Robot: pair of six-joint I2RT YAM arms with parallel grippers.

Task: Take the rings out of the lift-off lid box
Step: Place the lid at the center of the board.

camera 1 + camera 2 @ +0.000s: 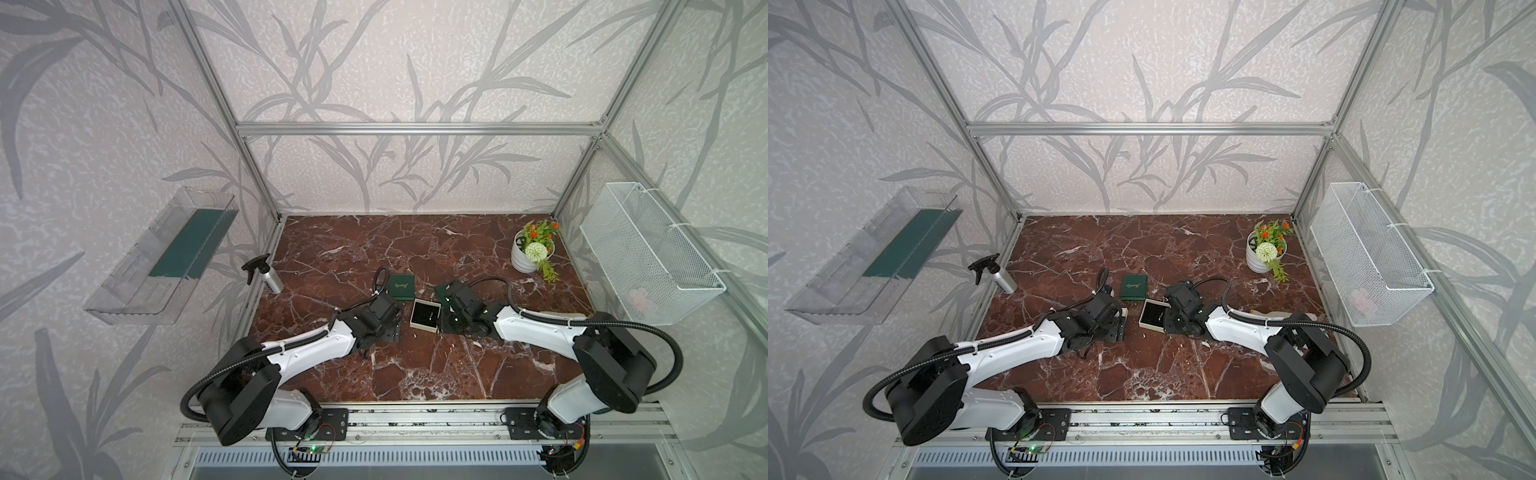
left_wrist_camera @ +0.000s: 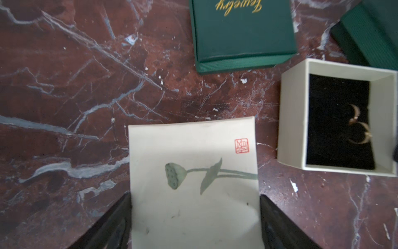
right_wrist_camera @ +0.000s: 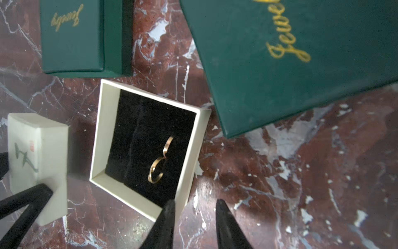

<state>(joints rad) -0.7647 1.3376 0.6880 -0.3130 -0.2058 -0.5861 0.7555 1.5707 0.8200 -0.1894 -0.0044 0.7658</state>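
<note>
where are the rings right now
The rings lie on the black pad inside the open cream box, mid-table in a top view, just robot-side of the closed green box.

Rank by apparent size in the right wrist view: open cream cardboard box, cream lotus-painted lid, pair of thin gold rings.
Largest: open cream cardboard box
Then: cream lotus-painted lid, seen at a slant
Smallest by far: thin gold rings

Left arm [image 1: 309, 353] low, right fingers [image 3: 225, 226] apart
</note>
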